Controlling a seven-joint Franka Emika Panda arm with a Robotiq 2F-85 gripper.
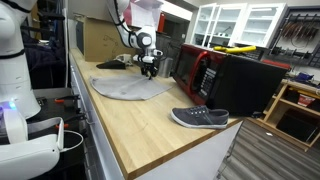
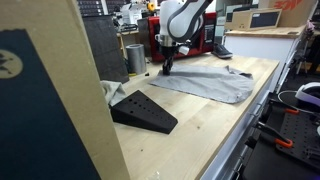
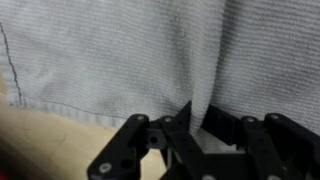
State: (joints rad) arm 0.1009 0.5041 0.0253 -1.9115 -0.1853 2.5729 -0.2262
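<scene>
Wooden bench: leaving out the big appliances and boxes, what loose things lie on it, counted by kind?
grey cloth: 2
grey shoe: 1
black wedge: 1
metal can: 1
Total: 5
</scene>
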